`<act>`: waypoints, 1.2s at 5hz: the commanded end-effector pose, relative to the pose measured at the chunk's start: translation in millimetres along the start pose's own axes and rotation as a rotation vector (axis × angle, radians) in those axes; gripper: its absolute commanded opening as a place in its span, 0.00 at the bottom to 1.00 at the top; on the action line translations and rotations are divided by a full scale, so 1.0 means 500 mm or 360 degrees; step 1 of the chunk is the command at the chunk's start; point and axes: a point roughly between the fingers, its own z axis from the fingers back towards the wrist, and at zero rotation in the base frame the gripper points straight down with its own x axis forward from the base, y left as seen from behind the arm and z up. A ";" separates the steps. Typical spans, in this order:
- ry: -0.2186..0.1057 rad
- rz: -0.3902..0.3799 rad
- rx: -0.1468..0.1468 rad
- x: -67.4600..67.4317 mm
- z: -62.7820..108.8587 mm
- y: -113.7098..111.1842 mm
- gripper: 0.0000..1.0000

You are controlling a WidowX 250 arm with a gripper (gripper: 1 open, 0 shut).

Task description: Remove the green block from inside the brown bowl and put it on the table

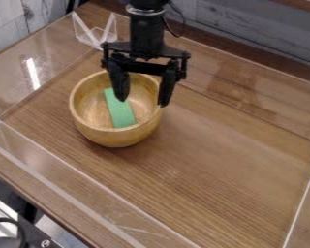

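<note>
The green block [120, 109] lies flat inside the brown bowl [116, 134], running from the far rim toward the near side. The bowl stands on the left half of the table [223, 165]. My gripper [142, 93] hangs open over the bowl's far right part, pointing down. Its left finger is over the block's far end and its right finger is by the bowl's right rim. Nothing is between the fingers.
Low clear acrylic walls [67, 208] border the table on all sides. A clear bracket [90, 31] stands at the back left, behind the bowl. Bare wood-grain surface stretches right of and in front of the bowl.
</note>
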 end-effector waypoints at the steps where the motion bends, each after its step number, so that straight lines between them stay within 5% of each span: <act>1: -0.0114 0.0066 -0.0045 0.005 0.031 0.011 1.00; 6: -0.0166 0.0349 -0.0157 0.027 0.002 0.080 1.00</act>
